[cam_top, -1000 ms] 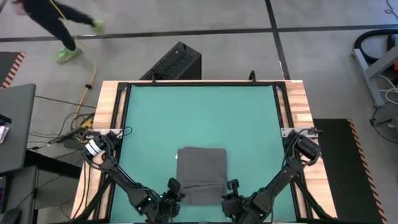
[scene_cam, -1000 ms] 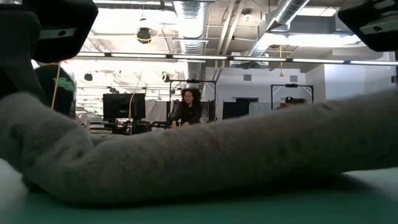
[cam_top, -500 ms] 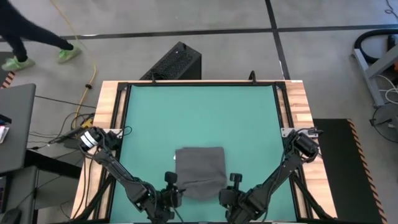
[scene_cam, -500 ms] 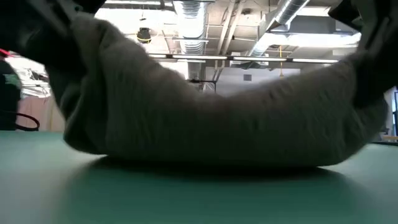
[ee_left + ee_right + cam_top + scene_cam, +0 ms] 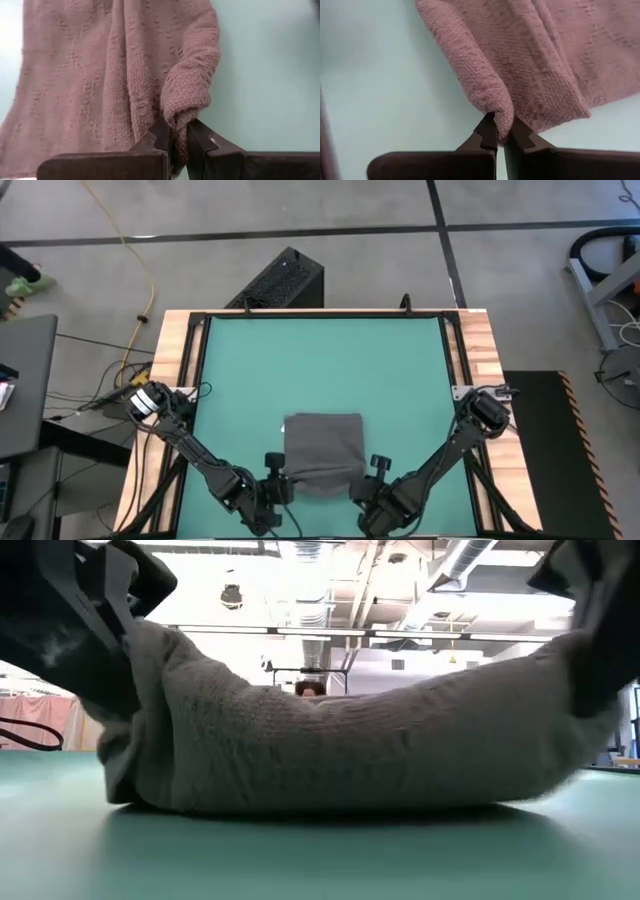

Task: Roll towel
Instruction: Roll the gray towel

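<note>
Near edge of the table, both arms at work. The left gripper (image 5: 279,484) pinches the near left corner of the towel (image 5: 322,452), its fingers (image 5: 162,137) pressed together on a fold of the fabric. The right gripper (image 5: 366,486) pinches the near right corner in the same way, a ridge of fabric caught between its fingers (image 5: 490,131). The dark grey towel lies on the near middle of the green mat (image 5: 320,365); its near edge is raised at both pinched corners and sags between them, while the rest lies flat. Beyond the mat, past the table's far edge, a black box (image 5: 282,280) stands on the grey floor (image 5: 520,270).
</note>
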`<state>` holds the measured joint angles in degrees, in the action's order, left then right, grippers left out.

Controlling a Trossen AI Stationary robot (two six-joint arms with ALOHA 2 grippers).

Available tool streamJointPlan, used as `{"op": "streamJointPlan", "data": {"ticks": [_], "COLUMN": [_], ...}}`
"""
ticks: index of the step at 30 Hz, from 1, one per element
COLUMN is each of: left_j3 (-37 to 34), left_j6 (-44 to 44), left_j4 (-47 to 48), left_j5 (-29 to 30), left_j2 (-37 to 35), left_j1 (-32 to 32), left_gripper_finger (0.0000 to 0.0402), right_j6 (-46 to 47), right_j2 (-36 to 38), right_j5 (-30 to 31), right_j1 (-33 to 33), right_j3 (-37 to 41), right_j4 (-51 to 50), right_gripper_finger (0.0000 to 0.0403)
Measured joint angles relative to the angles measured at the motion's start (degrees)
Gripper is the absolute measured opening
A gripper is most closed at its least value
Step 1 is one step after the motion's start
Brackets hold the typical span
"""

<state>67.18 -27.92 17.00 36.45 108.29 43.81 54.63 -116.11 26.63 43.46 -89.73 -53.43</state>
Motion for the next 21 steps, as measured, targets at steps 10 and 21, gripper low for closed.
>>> {"op": "streamJointPlan", "data": {"ticks": [10,21], "left_j3": [0.0,0.0], "left_j6": [-6.4,-15.4], "left_j4": [-1.2,-0.2], "left_j5": [-4.6,-6.3], "left_j2": [0.0,-1.7], "left_j1": [-2.5,-4.4], "left_gripper_finger": [0.0009,0.0009], "right_j6": [2.5,4.8], "right_j2": [1.3,5.6], "right_j5": [-6.0,-9.5], "right_j1": [-2.6,-6.3], "right_j3": [0.0,0.0], "right_j4": [1.0,-6.5], "right_gripper_finger": [0.0023,0.0023]}}
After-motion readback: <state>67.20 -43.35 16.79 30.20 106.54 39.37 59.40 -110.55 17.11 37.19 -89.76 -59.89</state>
